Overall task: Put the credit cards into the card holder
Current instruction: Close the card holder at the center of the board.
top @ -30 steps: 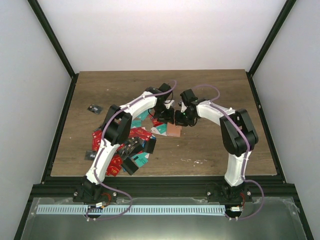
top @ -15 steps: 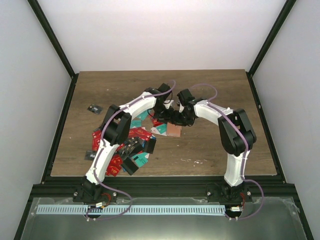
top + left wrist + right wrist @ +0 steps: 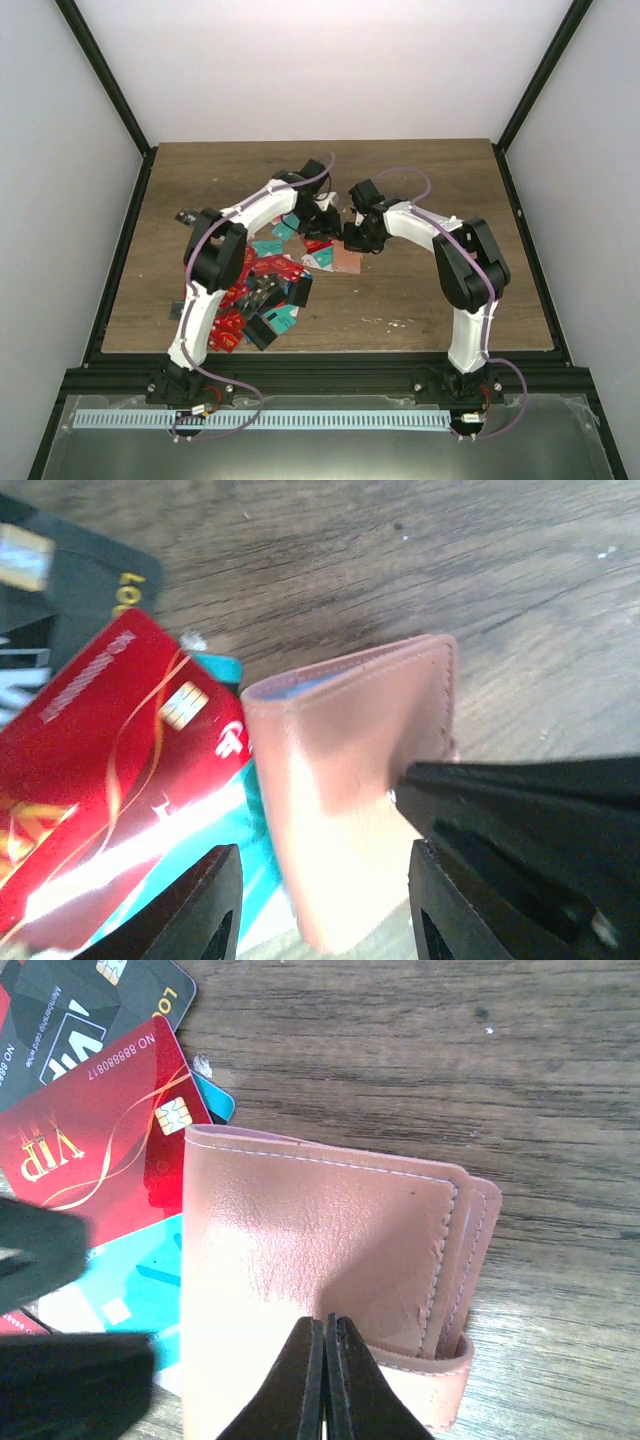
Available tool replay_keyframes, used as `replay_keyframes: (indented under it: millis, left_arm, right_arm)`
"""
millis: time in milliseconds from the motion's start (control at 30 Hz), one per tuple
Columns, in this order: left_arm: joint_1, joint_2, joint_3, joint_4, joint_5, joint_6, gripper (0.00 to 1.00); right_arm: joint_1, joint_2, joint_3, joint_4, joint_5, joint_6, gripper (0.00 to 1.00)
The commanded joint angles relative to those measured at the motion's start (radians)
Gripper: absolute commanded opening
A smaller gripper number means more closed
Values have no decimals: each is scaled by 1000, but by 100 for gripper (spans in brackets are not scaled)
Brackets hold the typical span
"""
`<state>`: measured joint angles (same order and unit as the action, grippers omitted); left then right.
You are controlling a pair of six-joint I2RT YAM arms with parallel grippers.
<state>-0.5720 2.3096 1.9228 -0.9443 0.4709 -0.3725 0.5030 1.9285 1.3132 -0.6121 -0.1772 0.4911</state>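
Black fingers of the right gripper (image 3: pixel 325 1345) are pressed tight together, their tips on the near edge of the salmon-pink leather card holder (image 3: pixel 310 1230); whether they pinch a flap of it cannot be told. The left gripper (image 3: pixel 320 885) stands released, its fingers apart on either side of the holder's end, with a strip of teal showing between one finger and the leather. The holder lies flat on the wooden table (image 3: pixel 450 1050), its stitched layers fanned slightly at one side. Its left edge overlaps a red VIP card (image 3: pixel 95 1150) and a teal card (image 3: pixel 120 1280), with a black card (image 3: pixel 90 1000) beyond. From above, the other credit cards (image 3: pixel 265 290) lie heaped beneath the left arm.
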Motion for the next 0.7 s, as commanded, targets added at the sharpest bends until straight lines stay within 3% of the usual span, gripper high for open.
replay_keyframes:
  millis: [0, 267, 667]
  left_arm:
    - [36, -135, -83, 47, 38, 9, 48]
    - [31, -152, -260, 146, 88, 37, 48]
    - [-2, -81, -274, 196, 93, 34, 47]
  right_arm:
    - [23, 78, -16, 19, 56, 12, 1]
    - [22, 68, 25, 1, 62, 29, 1]
    - [23, 85, 78, -42, 111, 60, 1]
